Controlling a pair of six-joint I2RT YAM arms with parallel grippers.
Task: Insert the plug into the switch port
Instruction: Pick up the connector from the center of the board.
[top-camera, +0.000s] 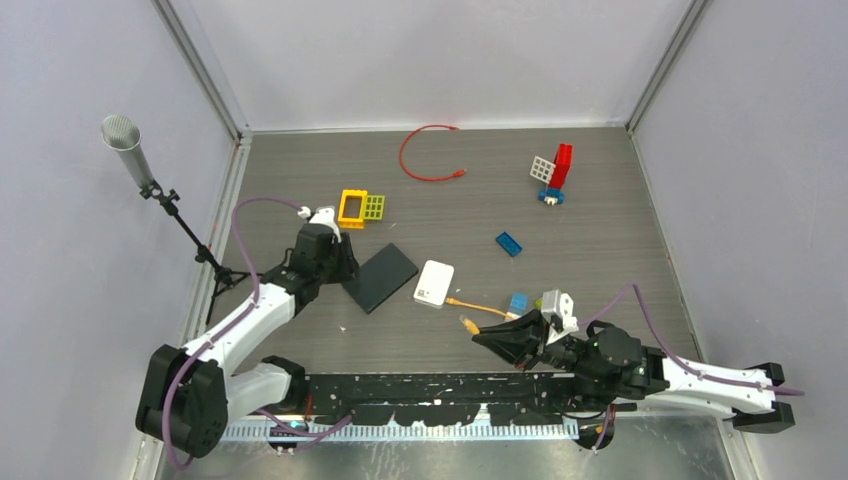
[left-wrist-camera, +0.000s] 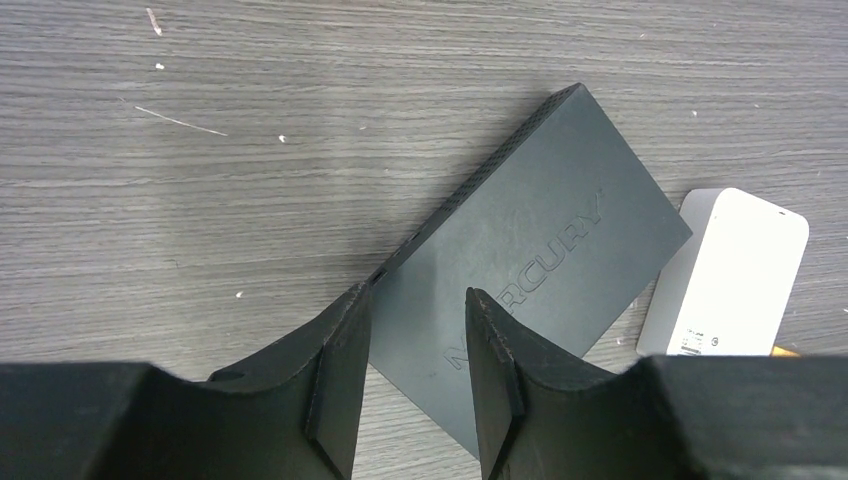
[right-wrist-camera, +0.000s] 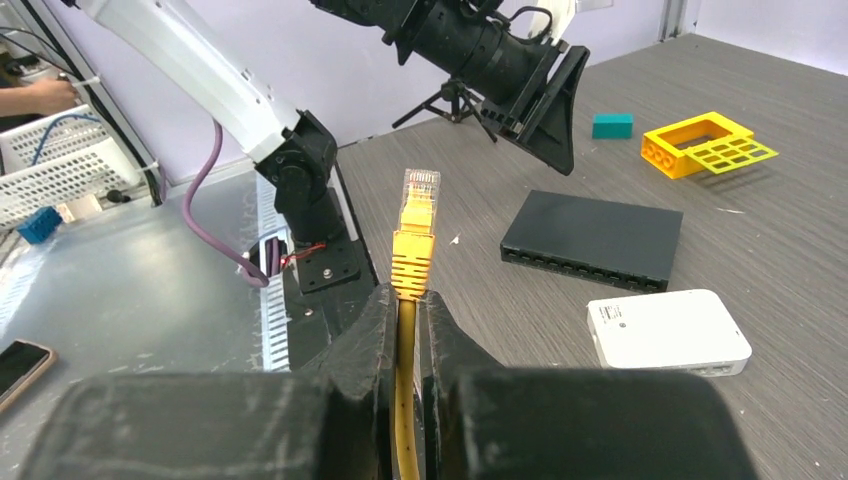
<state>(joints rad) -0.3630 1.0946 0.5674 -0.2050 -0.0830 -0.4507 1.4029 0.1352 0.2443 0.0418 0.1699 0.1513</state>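
The switch (top-camera: 380, 277) is a flat black box lying left of centre, its row of ports (right-wrist-camera: 580, 268) facing my right wrist camera. Above its left corner hangs my left gripper (top-camera: 335, 262), open. The switch's lid (left-wrist-camera: 530, 240) shows through the gap of the left gripper (left-wrist-camera: 415, 305), with nothing between the fingers. My right gripper (right-wrist-camera: 405, 300) is shut on a yellow cable just behind its plug (right-wrist-camera: 418, 195). The plug sticks out past the fingertips and points toward the left arm. From above, the plug (top-camera: 467, 322) is near the table's front, apart from the switch.
A white box (top-camera: 434, 284) lies just right of the switch. A red cable (top-camera: 425, 155), a yellow frame brick (top-camera: 360, 207), a blue brick (top-camera: 508, 243) and a red-white block stack (top-camera: 555, 172) lie farther back. A microphone stand (top-camera: 160, 190) is at the left wall.
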